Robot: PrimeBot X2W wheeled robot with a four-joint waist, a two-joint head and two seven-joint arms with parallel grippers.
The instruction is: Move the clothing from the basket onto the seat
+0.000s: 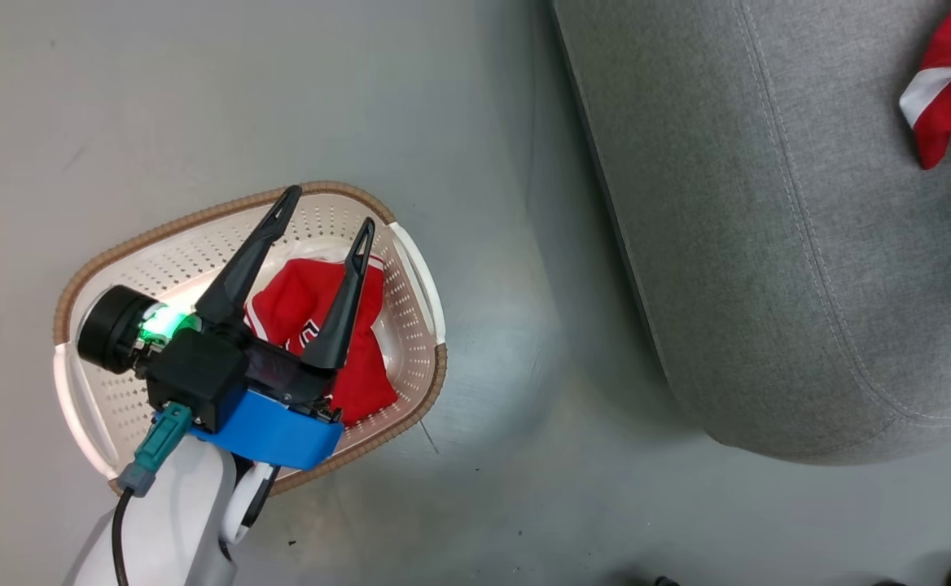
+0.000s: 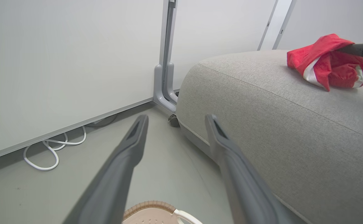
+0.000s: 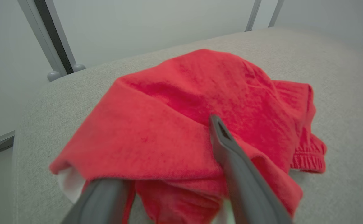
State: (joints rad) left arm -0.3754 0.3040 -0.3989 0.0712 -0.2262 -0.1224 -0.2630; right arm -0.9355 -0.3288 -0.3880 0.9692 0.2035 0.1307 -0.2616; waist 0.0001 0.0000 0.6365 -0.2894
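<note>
The left tool (image 1: 330, 207), nearer and empty with fingers spread wide, hangs over the oval cream perforated plastic basket (image 1: 158, 264), whose crumpled red fabric jersey (image 1: 296, 301) lies beneath those fingers, while the right tool (image 3: 159, 149), also spread, sits at a second red jersey (image 3: 175, 102) on the grey upholstered seat (image 1: 769, 244).

A smooth grey floor (image 1: 199, 98) spreads below me. At my left wrist's eight o'clock, a white cable (image 2: 41, 169) loops along pale wall panels (image 2: 60, 62). A grey post (image 2: 163, 84) stands at twelve.
</note>
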